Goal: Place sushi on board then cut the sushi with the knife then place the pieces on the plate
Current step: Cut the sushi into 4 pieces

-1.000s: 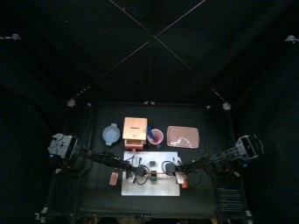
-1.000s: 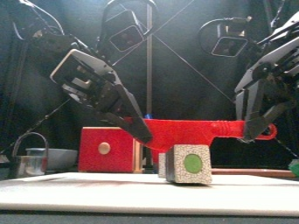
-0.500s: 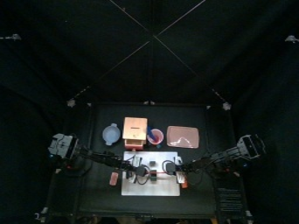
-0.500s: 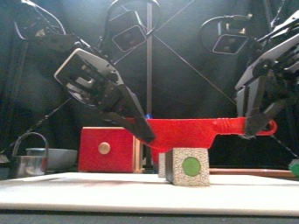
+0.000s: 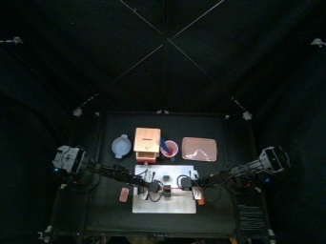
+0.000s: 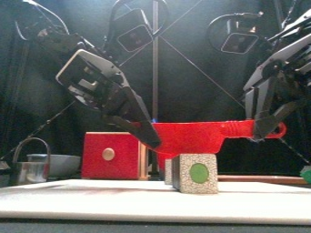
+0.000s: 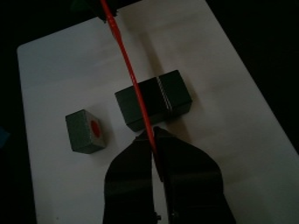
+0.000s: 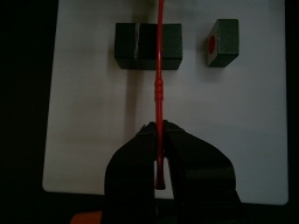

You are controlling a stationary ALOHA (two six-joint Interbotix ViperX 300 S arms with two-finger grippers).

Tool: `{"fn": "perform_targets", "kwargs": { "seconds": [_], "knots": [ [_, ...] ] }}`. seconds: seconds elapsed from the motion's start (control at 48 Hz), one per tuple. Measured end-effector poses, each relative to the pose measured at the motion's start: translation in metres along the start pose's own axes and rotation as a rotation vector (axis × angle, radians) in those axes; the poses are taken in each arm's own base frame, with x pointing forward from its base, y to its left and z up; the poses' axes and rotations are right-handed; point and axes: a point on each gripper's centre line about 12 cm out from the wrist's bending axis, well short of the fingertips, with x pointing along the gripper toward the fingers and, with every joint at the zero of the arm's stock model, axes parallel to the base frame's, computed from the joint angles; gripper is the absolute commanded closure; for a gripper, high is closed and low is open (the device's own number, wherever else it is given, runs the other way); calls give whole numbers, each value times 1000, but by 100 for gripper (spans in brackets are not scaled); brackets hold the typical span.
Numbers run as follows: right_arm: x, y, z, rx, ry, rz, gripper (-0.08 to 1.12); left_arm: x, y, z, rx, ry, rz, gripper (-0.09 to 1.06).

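Above sushi [image 6: 195, 171] on board [image 6: 85, 189], L tool [image 6: 151, 137] & R tool [image 6: 257, 131] slant inward, both clamped on red knife [image 6: 201, 136], blade level.

White board [image 5: 152, 202] lies flat at the front middle of the counter. On it sits a chunky dark green sushi block [image 7: 155, 99], its speckled front face showing a round green centre. A small slice [image 7: 89, 130] with a red centre sits just behind, not touching. The red knife [image 6: 201, 136] is level, its blade across the block's back part. Left fingers [image 7: 131, 175] pinch the tip, right fingers [image 8: 131, 171] the handle. Pink plate [image 5: 200, 147] lies back right of the board.
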Motion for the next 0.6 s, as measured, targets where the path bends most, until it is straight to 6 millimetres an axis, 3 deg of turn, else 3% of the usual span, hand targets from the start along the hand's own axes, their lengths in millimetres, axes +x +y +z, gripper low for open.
{"fn": "perform_targets", "kwargs": {
  "seconds": [0.375, 0.604],
  "knots": [
    [30, 0, -17, 1, 85, -2, 74, 26, -5, -24, -15, 74, -12, 68],
    [32, -6, -11, -29, 78, -19, 75, 24, -3, -23, -9, 76, -12, 68]
  ]
}}
